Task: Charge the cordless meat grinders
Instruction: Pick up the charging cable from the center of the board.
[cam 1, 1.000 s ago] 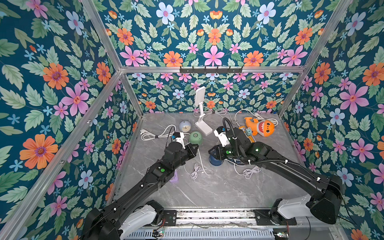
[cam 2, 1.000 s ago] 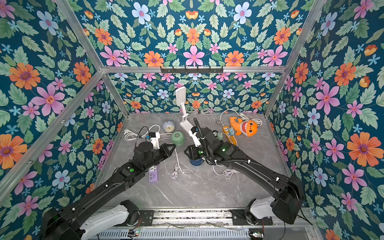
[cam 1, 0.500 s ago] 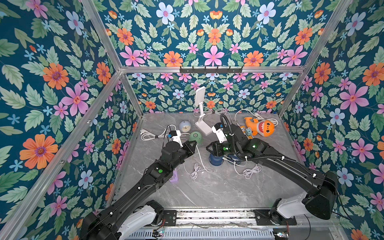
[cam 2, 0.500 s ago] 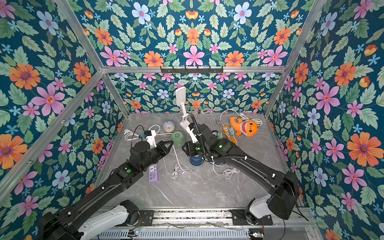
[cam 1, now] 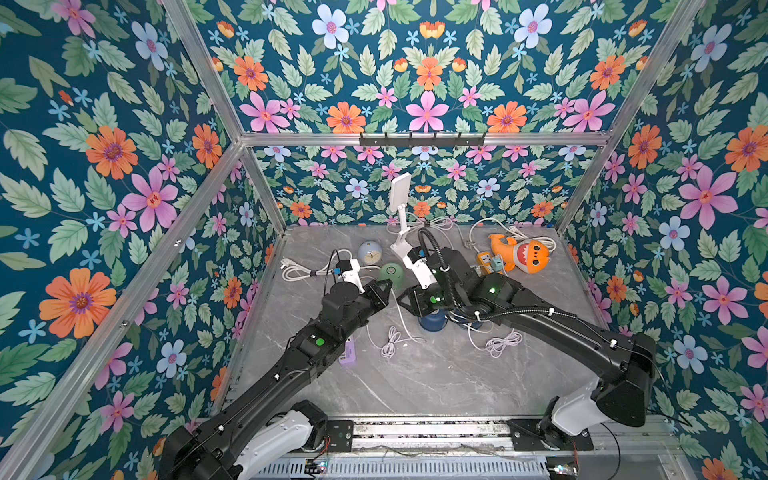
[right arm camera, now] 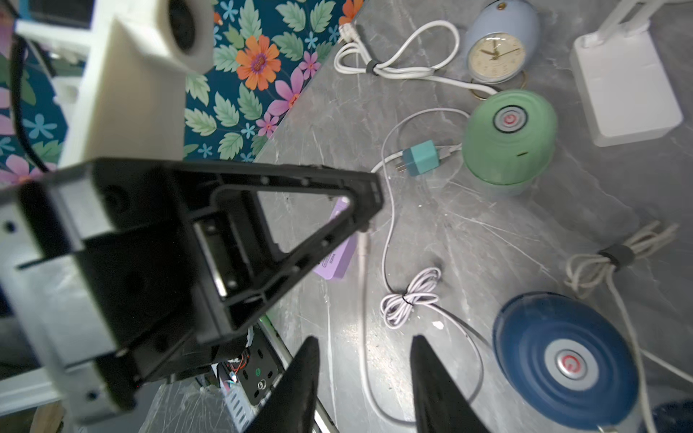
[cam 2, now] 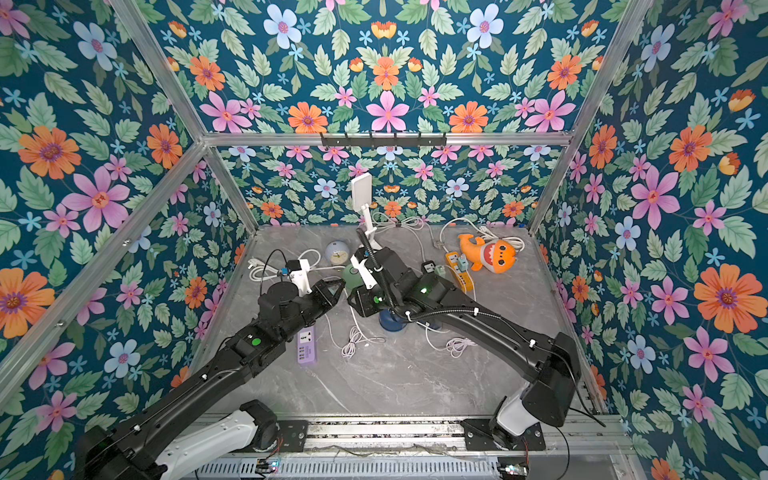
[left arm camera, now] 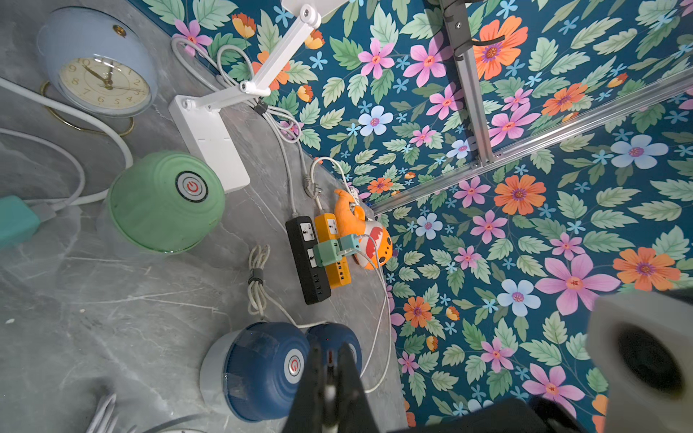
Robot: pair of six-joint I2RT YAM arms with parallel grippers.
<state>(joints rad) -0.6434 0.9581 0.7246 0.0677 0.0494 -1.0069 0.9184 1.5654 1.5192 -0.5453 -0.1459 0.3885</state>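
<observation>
1. Grinders all stand on the surface [cam 1: 415, 382]. The pale green grinder [left arm camera: 165, 202] is near the alarm clock [left arm camera: 101, 71], and the navy grinders [left arm camera: 258, 371] touch each other nearer the arms' bases.
2. Your left gripper [left arm camera: 329, 371] hangs to the left of the navy pair. Its jaws are pinched tight on what looks like the end of a white cable [right arm camera: 362, 255].
3. Your right gripper [right arm camera: 365, 360] has its jaws partly apart with nothing between them.
4. The teal adapter [right arm camera: 420, 157] beside the green unit lies loose with its prongs bare, so that one is probably not charging.
5. Two more adapters sit in the black and orange power strips [left arm camera: 332, 251]. You cannot tell whether any lead is seated in a grinder, so most of the job looks undone.
</observation>
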